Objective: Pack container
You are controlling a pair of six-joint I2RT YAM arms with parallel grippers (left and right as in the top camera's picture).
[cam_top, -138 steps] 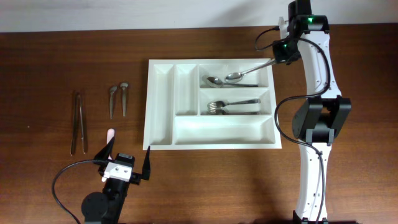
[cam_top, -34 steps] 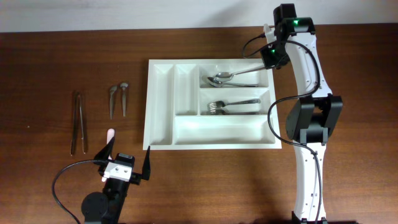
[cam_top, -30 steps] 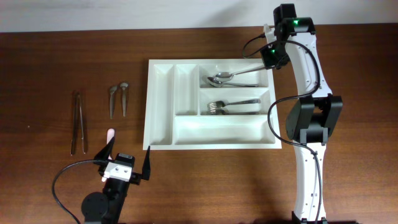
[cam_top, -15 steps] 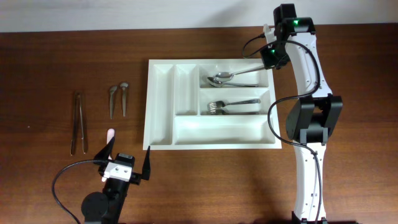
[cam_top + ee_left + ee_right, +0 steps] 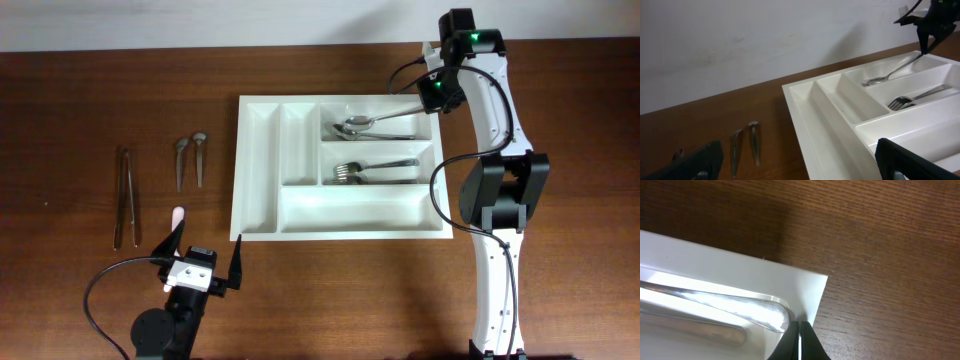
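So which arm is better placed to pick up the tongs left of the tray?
Left. The left gripper is open, empty and near the tongs; the right gripper is shut beside a spoon at the container's far corner.

Your left arm [image 5: 170, 320] sits low at the near side, its end effector [image 5: 205, 252] spread wide. Your right arm [image 5: 497, 110] stretches to the far side, its end effector [image 5: 799, 337] pinched fully closed, tips together.

The container [image 5: 805, 125] runs off the left wrist view's right edge, the spoon [image 5: 730, 305] off the right wrist view's left
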